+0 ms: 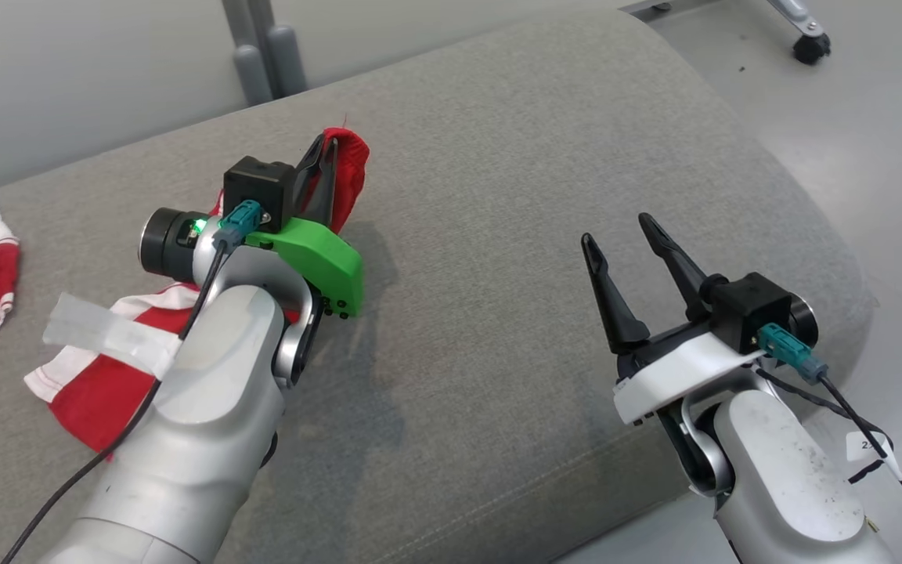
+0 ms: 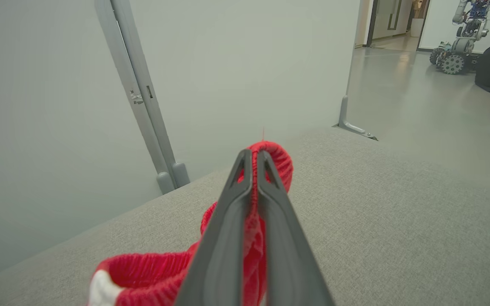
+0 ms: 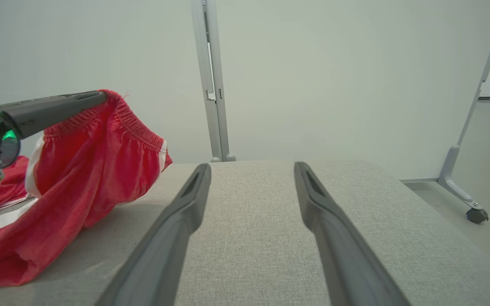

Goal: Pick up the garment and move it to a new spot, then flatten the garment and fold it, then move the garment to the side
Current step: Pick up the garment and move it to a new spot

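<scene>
This looks like a robotics lab or test room: pale grey partition screens on grey metal posts with a black caster wheel, a smooth grey floor, a grey fabric-upholstered bench, and another wheeled robot standing beyond the opening.

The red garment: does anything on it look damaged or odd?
A thin loose thread sticks up from the elastic waistband of the red garment, right beside the tips of the left gripper, which pinches that waistband. Nothing else stands out.
</scene>
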Motion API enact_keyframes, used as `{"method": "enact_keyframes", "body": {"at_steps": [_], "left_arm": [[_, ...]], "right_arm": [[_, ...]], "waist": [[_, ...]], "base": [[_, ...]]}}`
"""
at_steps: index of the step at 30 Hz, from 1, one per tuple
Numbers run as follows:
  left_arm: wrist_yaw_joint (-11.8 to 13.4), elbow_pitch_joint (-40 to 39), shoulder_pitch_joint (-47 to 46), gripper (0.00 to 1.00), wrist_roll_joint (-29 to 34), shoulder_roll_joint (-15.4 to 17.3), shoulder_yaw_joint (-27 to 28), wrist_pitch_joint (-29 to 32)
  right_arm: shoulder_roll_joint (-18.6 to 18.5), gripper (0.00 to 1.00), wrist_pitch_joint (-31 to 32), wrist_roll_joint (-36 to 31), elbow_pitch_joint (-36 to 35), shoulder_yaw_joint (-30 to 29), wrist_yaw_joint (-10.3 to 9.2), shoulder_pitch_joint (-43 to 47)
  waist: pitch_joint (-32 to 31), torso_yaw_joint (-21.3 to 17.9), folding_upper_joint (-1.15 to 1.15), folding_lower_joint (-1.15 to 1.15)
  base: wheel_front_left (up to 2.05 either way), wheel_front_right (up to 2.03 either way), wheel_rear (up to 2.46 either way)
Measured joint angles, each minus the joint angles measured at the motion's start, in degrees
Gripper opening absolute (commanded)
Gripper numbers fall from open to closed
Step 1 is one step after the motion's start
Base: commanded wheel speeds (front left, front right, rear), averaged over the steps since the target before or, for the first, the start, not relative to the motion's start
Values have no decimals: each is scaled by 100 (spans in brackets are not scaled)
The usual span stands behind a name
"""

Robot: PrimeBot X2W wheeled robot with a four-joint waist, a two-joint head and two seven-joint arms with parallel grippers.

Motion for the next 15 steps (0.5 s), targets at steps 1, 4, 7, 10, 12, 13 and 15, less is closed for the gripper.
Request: {"method": "enact_keyframes", "body": {"at_steps": [1,4,7,10,12,13,15], "left_arm": [[9,42,-32,0,11,2,-16,21],[51,172,-125,0,44,5,-70,51],[60,364,-190,0,89,7,-90,99],[67,483,-190,0,85,8,-171,101],[67,526,-190,40,78,8,-276,98],[67,533,-190,72,75,5,-323,98],[67,542,-190,100,25,8,-415,91]], "right_arm": [[4,100,0,0,-2,26,2,-1],[32,100,0,2,-5,111,56,-4],[56,100,0,15,5,240,142,-26],[78,100,0,86,7,240,152,-26],[76,100,0,134,7,175,146,-26],[75,100,0,153,7,143,145,-26],[76,100,0,167,10,93,144,-27]], "waist": [[22,-79,0,0],[94,-318,0,0],[205,-638,0,0],[297,-863,0,0],[370,-978,0,0],[414,-1016,0,0],[503,-1066,0,0]], "base": [[0,0,0],[0,0,0],[0,0,0],[0,0,0],[0,0,0],[0,0,0],[0,0,0]]}}
